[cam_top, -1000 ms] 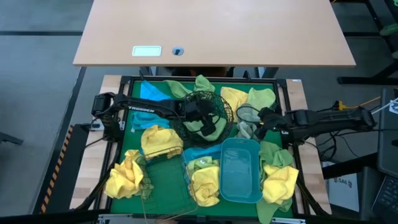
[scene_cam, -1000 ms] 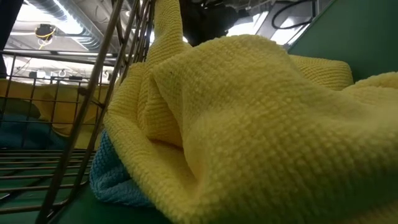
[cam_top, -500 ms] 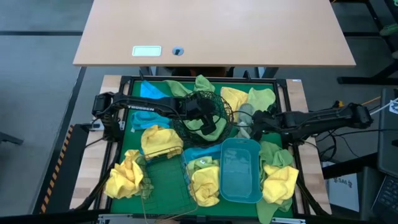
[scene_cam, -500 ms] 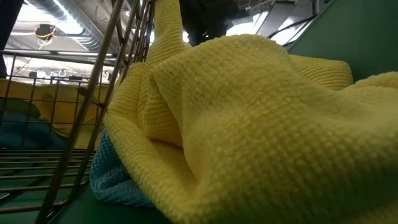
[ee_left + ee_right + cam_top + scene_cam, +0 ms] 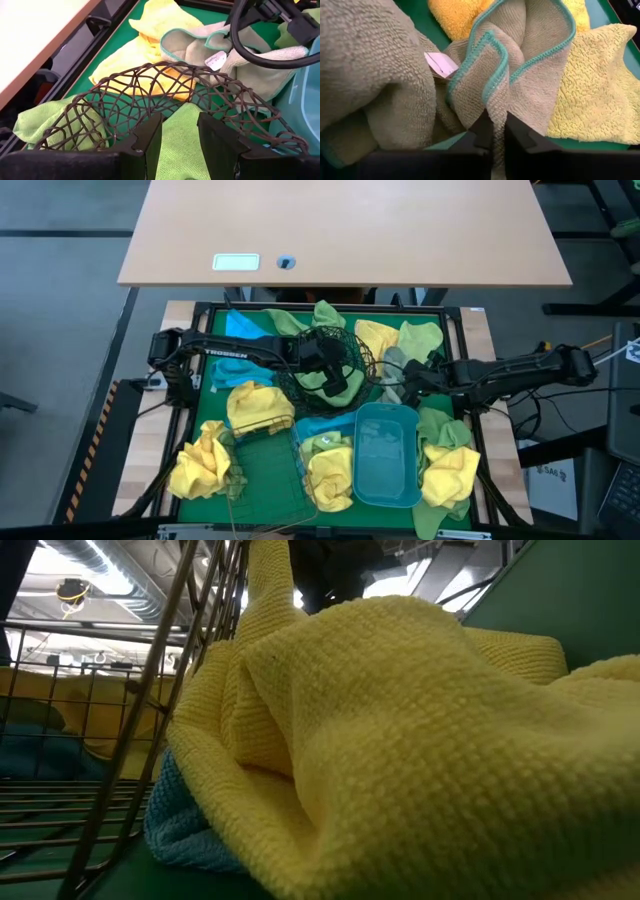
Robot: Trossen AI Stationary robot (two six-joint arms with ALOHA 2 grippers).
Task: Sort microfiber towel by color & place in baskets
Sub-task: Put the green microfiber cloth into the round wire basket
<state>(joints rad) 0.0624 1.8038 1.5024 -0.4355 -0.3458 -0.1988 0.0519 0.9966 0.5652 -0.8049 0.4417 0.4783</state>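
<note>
Right gripper [image 5: 494, 131]: pinching a fold of a pale grey-green towel [image 5: 520, 85] with teal edging, jaws nearly closed on it, just beside the black mesh bowl [image 5: 335, 365].
Left gripper [image 5: 179, 137]: hovering inside the bowl over a light green towel [image 5: 182, 135], fingers parted and holding nothing.
Copper wire basket [image 5: 268, 470]: sitting at the near left, a yellow towel [image 5: 258, 405] lying just behind its far rim.
Blue tub [image 5: 388, 455]: looking bare inside.
Progress: sorting appears barely under way; yellow, green and blue towels are lying scattered across the green mat [image 5: 215, 395].
</note>
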